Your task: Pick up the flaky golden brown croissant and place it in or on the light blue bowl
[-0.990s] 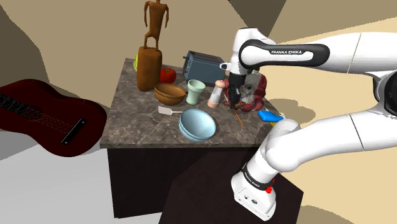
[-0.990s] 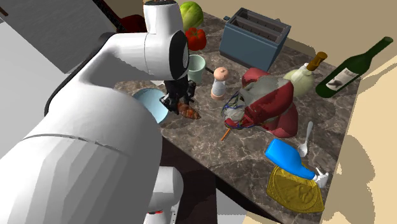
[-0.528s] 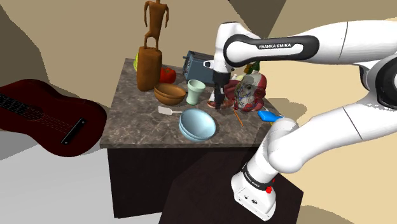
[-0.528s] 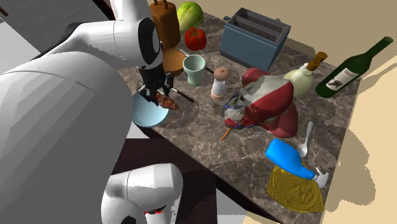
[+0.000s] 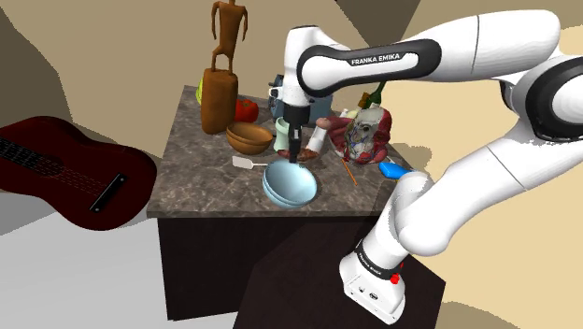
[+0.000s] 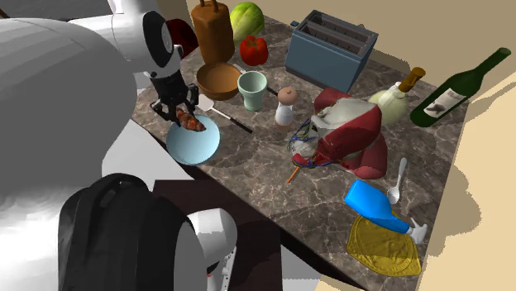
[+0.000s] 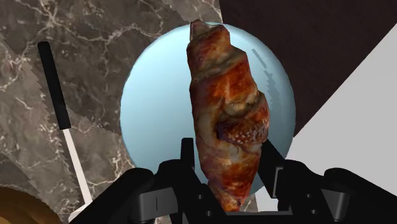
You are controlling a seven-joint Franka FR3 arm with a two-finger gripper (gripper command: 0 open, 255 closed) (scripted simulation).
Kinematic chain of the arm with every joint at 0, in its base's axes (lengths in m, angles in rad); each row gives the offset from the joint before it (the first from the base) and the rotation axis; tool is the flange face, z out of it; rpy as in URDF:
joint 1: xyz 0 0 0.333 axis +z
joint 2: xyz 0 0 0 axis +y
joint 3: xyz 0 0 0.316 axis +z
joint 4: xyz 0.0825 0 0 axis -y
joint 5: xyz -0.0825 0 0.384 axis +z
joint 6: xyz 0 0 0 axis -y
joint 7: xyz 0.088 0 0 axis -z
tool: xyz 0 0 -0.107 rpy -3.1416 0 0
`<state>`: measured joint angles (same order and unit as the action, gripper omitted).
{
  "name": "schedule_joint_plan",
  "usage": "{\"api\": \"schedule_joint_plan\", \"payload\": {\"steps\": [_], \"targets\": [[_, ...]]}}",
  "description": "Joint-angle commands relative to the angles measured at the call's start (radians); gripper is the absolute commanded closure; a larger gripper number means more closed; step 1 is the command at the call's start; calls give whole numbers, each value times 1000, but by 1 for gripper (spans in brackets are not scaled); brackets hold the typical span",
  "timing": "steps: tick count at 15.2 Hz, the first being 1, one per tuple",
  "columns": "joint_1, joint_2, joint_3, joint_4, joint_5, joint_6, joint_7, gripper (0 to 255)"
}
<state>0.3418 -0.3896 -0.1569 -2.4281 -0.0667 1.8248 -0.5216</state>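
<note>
**Golden-brown croissant pinched over the pale blue bowl**

Black fingers of the gripper [image 7: 229, 160] are pressed against the two sides of the croissant [image 7: 226, 121], clasping it at its lower end; the flaky pastry juts out past the fingertips, lengthwise along the gripper. Directly beyond it lies the light blue bowl [image 7: 153, 108], so the croissant hangs over the bowl's hollow; whether it touches the bowl I cannot tell. In the second exterior view the gripper [image 6: 183, 116] points down with the croissant [image 6: 191, 122] above the bowl [image 6: 194, 147], which sits near the edge of the dark marbled counter [image 6: 273, 169]. Just beside the bowl lies a spatula [image 7: 54, 83] with a black handle and a white blade; past it stands a brown bowl [image 6: 217, 78], and next to that a pale green cup [image 6: 252, 87] and a small shaker [image 6: 285, 106]. Farther back are a red pepper [image 6: 254, 50] and a blue-grey toaster [image 6: 331, 45]; toward the second exterior view's right a green bottle [image 6: 459, 87] stands upright. Off the counter, at the shoulder view's left, rests a dark red guitar [image 5: 65, 168].
</note>
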Motion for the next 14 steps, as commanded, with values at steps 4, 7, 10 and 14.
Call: {"api": "schedule_joint_plan", "payload": {"steps": [4, 7, 10, 14], "targets": [[4, 35, 0, -35, 5, 70, 4, 255], [4, 54, -2, -61, 5, 115, 3, 255], [4, 75, -5, -85, 6, 160, 2, 255], [4, 86, -6, -95, 6, 181, 1, 255]]}}
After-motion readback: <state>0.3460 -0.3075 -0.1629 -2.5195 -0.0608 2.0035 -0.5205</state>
